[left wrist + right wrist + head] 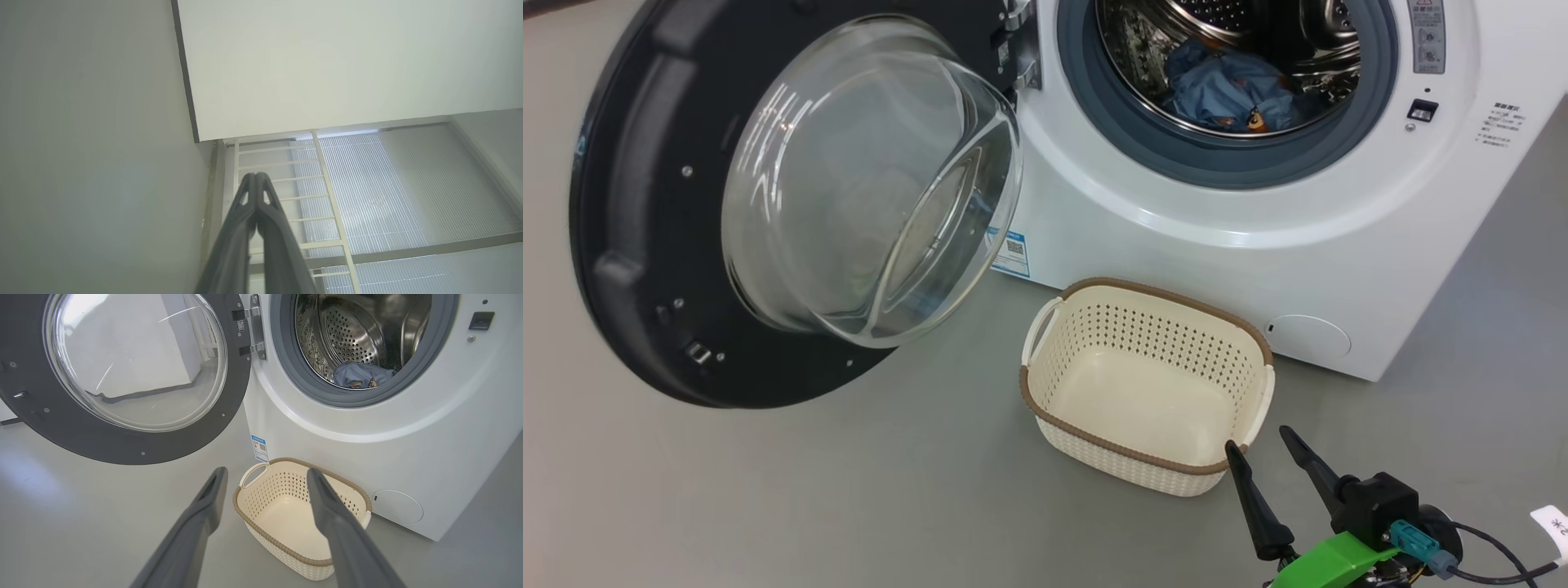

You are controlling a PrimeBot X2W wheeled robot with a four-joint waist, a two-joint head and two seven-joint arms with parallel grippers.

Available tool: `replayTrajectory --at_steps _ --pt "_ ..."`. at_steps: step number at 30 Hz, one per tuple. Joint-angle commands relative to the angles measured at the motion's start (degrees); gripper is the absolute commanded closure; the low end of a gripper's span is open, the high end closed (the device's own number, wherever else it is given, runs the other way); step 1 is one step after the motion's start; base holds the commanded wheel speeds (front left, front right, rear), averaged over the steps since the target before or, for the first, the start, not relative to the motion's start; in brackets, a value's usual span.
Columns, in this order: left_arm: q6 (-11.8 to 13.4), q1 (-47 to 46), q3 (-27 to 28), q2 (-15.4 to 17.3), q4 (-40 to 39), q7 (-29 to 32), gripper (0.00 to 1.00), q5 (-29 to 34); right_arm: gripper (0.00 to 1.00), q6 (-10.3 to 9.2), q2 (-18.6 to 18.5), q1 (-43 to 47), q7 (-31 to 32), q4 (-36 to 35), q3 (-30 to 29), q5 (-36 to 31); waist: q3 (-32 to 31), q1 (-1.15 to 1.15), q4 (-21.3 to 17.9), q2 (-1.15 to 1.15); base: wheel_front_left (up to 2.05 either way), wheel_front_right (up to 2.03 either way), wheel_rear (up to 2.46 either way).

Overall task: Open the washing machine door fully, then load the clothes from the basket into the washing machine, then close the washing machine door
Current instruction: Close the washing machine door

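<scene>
The washing machine (1258,245) (408,428) stands at the back with its round black door (629,245) (122,445) swung wide open to the left. Blue clothes (1225,90) (359,374) lie inside the steel drum. The cream basket (1147,388) (286,506) sits on the floor in front of the machine with nothing in it. My right gripper (1262,441) (265,475) hovers open just in front of the basket's near right corner, nothing between its fingers. In the left wrist view my left gripper (256,176) is shut on nothing and points at a wall and window.
Grey floor (849,490) spreads to the left and front of the basket. The open door overhangs the floor at the left. A round white cap (1307,336) sits low on the machine's front. A white ladder-like frame (286,188) stands before a ribbed window.
</scene>
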Motion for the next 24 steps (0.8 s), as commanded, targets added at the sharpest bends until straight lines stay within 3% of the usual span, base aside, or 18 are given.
replayTrajectory --at_steps 1,9,24 --pt "-0.48 -2.47 0.8 4.35 0.29 0.82 1.0 -0.61 0.0 0.14 0.06 -1.07 -0.28 -1.49 1.19 -0.93 0.7 0.0 -0.77 0.0 0.0 0.0 0.0" --pt "-2.49 -10.08 -2.06 8.05 11.22 4.25 1.0 -0.75 0.0 0.14 0.06 -2.66 -0.28 -1.06 1.84 -1.82 2.34 0.0 -4.54 0.0 0.0 0.0 0.0" --pt "-3.91 -14.19 -7.88 7.27 17.07 14.07 1.0 -0.58 0.0 0.14 -0.2 -3.47 -0.28 -1.06 1.98 -2.36 3.47 0.0 -7.58 0.0 0.0 0.0 0.0"
